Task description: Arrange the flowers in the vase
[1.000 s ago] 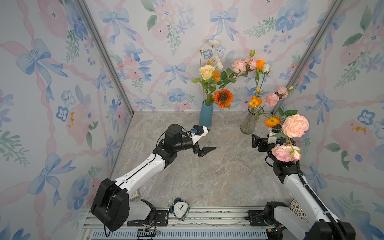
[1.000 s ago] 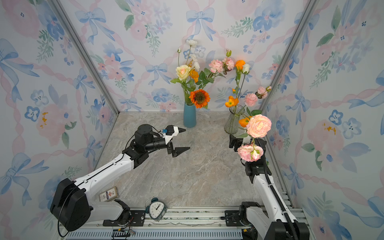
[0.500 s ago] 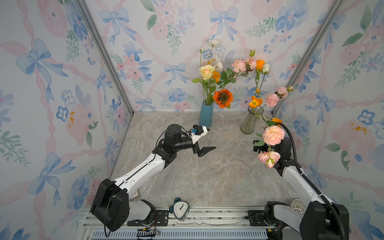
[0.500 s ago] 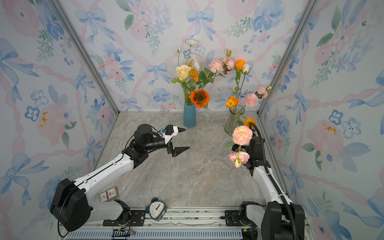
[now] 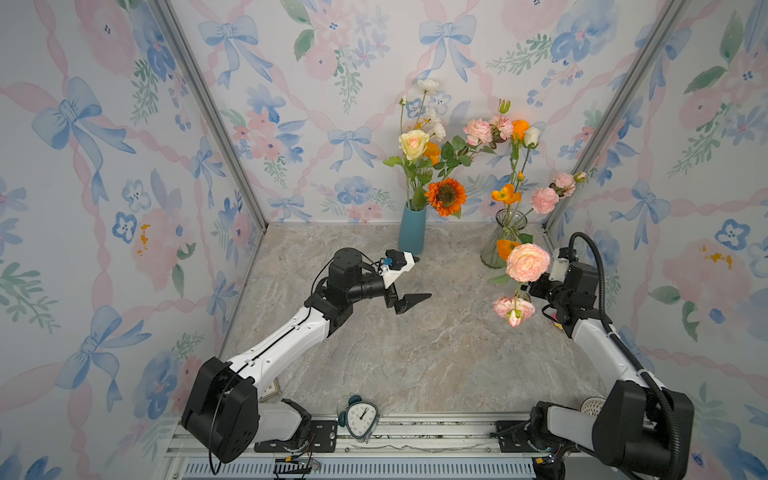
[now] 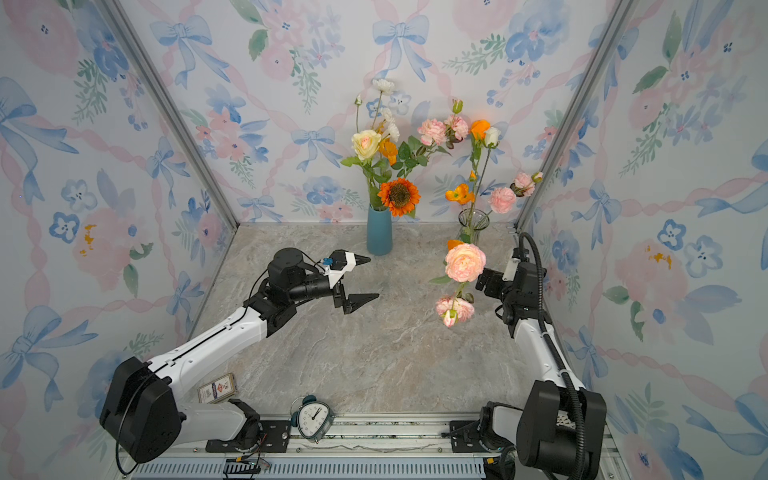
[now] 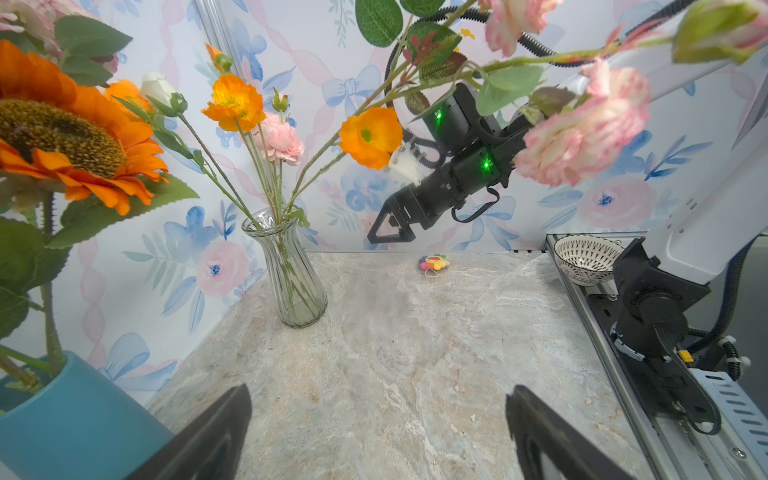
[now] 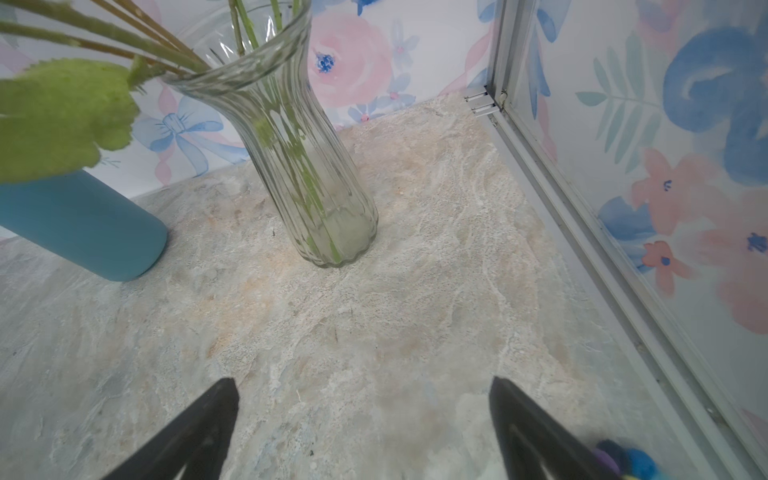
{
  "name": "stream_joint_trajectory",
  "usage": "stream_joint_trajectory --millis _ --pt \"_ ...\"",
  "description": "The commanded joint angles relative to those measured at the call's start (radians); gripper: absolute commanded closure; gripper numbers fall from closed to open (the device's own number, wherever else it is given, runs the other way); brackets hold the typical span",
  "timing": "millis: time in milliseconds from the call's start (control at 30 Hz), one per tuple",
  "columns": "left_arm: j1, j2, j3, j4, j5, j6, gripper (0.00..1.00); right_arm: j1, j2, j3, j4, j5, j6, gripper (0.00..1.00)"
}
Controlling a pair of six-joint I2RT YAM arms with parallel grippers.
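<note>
Though it's labelled, box [image 6: 217, 387] txt too small

One glass vase [image 7: 293, 274] is recorded upright on the marble table [image 7: 415, 353], orange and pink flowers [image 7: 232, 102] stemmed in it. A teal vase [image 7: 70, 419] bearing a sunflower [image 7: 62, 137] is listed nearby.

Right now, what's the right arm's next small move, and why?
Probably draw the right gripper straight back, staying low. Its jaws are open and empty, the pink rose branch seems to stand in the glass vase, and its blooms hang close by that arm.
</note>
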Motion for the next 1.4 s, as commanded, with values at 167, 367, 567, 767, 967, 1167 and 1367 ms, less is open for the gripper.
stream_joint_trajectory --millis 167,367,567,767,967,1167,1367 --pt "-0.021 -0.008 -0.021 -0.020 -0.179 -0.030 0.02 0.028 -0.294 -0.149 -0.178 0.045 0.073 0.03" --pt "0.000 -0.180 -0.239 0.018 -0.657 -0.267 0.02 0.018 -0.542 -0.226 -0.339 0.223 0.096 0.03" --pt "0.004 -0.471 -0.515 -0.016 -1.212 -0.278 0.02 0.012 -0.611 -0.371 -0.243 0.191 0.099 0.03" --pt "0.022 -0.554 -0.846 0.364 -1.510 -0.181 0.02 0.121 -0.652 -0.545 0.142 0.293 0.008 0.03" --pt "0.167 -0.435 -1.031 0.775 -1.283 -0.164 0.02 0.203 -0.377 -0.563 0.444 0.346 -0.079 0.03" --pt "0.339 -0.243 -1.003 0.953 -1.033 -0.257 0.02 0.208 -0.077 -0.597 0.873 0.286 -0.103 0.03" --pt "0.368 -0.051 -0.936 1.071 -0.932 -0.205 0.02 0.204 0.127 -0.557 1.070 0.227 -0.143 0.03"
